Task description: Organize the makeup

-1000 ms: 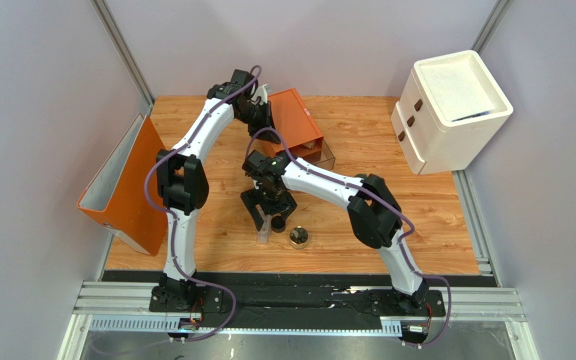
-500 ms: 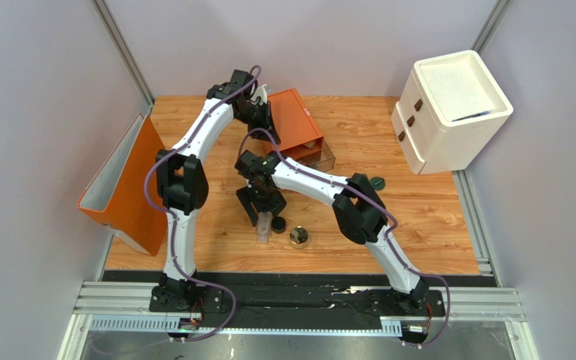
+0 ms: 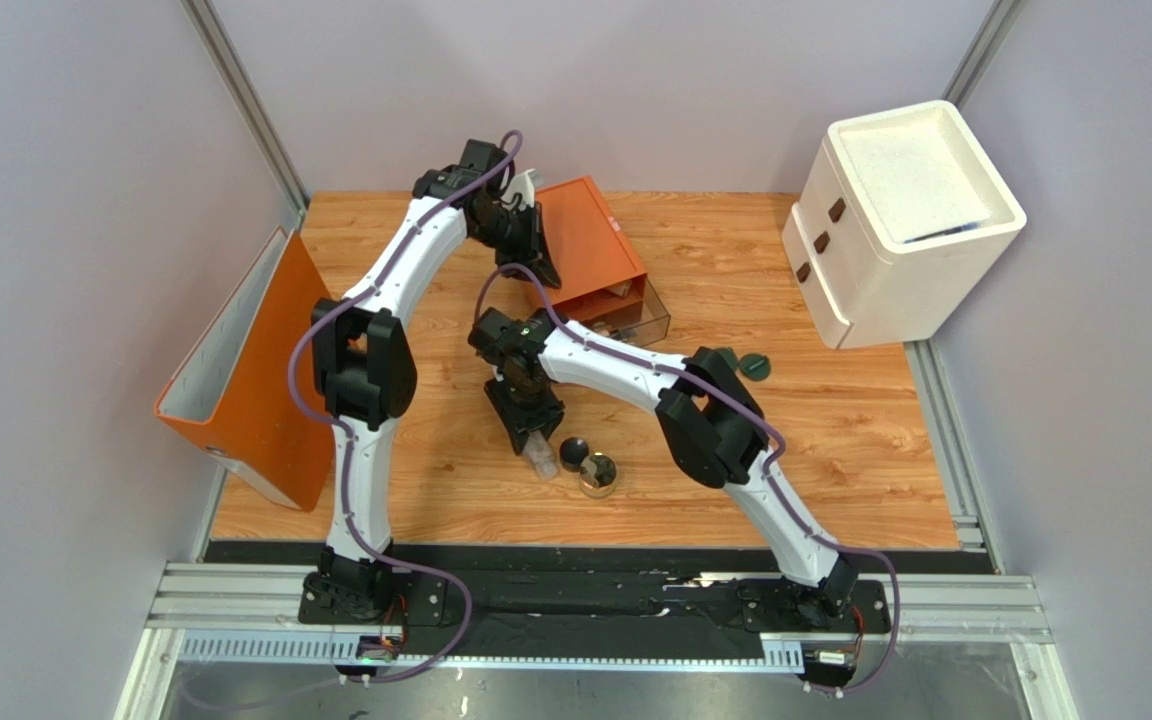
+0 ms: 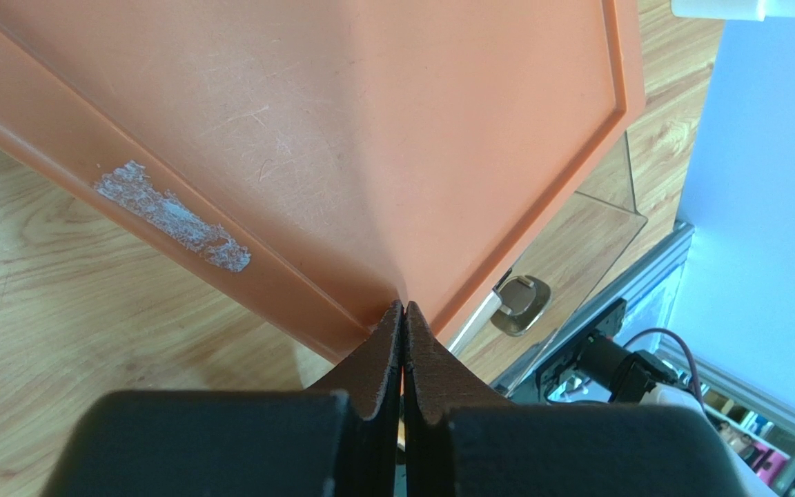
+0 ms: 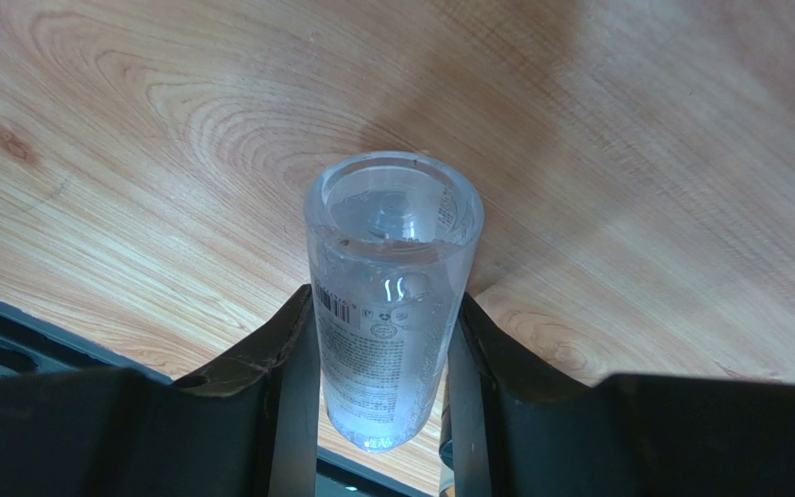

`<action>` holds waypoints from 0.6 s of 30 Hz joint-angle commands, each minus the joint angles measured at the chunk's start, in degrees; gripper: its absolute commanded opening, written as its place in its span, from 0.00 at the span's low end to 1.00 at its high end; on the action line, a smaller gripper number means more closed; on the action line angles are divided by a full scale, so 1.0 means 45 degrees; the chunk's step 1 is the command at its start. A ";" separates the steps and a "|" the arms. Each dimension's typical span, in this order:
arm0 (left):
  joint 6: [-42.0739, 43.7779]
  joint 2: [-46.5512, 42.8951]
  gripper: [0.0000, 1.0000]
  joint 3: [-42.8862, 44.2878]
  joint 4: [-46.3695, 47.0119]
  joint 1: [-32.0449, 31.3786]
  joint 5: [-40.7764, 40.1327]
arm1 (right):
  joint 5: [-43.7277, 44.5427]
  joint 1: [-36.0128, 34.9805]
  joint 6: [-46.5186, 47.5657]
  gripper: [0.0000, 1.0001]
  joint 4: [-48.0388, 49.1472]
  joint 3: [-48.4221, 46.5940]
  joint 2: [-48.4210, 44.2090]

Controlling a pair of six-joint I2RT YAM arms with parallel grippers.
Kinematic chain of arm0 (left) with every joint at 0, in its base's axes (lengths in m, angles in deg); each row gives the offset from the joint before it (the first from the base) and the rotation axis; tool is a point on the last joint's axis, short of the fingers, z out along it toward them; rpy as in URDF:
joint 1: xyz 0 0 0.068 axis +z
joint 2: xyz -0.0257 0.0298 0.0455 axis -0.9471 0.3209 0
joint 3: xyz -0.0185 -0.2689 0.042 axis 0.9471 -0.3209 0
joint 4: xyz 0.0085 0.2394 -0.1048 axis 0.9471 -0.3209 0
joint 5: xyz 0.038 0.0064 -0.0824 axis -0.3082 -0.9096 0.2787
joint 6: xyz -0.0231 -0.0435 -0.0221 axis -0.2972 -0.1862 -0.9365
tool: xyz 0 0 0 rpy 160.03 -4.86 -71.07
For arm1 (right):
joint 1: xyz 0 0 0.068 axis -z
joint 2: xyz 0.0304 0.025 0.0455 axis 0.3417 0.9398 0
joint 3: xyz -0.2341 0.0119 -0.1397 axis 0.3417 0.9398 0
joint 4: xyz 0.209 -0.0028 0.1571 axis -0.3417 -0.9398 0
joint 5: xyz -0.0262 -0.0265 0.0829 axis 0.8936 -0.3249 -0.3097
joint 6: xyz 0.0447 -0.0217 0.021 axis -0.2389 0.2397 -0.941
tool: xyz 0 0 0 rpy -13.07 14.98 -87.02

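My right gripper (image 3: pixel 531 431) is shut on the clear tube (image 3: pixel 542 456) low over the table; in the right wrist view both fingers press the sides of the tube (image 5: pixel 391 280). A black round pot (image 3: pixel 575 449) and a gold-rimmed round jar (image 3: pixel 597 474) sit just right of it. Two dark-green discs lie further right. My left gripper (image 3: pixel 522 228) is shut and empty, its tips (image 4: pixel 403 311) against the edge of the orange two-drawer box (image 4: pixel 371 135). A small tube with a brownish cap (image 4: pixel 519 300) lies in the box's open clear drawer (image 3: pixel 642 312).
The orange two-drawer box (image 3: pixel 590 248) stands at the back middle. A big white cabinet (image 3: pixel 898 218) stands at the back right. An orange tray-like panel (image 3: pixel 244 375) leans at the left edge. Grey walls close in on both sides.
My right gripper has shifted left and down and shut on the clear tube, which now leans. The green discs have come into fuller view as the arm moved.
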 commanded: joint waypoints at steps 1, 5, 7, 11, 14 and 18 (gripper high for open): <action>0.0779 0.0395 0.00 -0.0449 -0.1047 0.0044 -0.1400 | -0.0174 -0.0071 0.0588 0.00 0.0575 0.0075 -0.1366; 0.0995 0.0610 0.00 -0.0156 -0.1418 0.0064 -0.1596 | 0.0019 -0.0246 0.1289 0.00 0.0516 0.1108 -0.2594; 0.0975 0.0630 0.00 -0.0156 -0.1399 0.0064 -0.1517 | 0.0175 -0.0266 0.1525 0.00 0.0516 0.1559 -0.3045; 0.0955 0.0669 0.00 -0.0136 -0.1340 0.0064 -0.1517 | 0.0409 -0.0325 0.1898 0.00 0.1002 0.2731 -0.4528; 0.0955 0.0688 0.00 -0.0039 -0.1320 0.0064 -0.1498 | 0.0605 -0.0325 0.1645 0.00 0.1839 0.3649 -0.6031; 0.0955 0.0825 0.00 0.0195 -0.1378 0.0064 -0.1459 | 0.1112 -0.0306 0.1118 0.00 0.2975 0.4120 -0.7595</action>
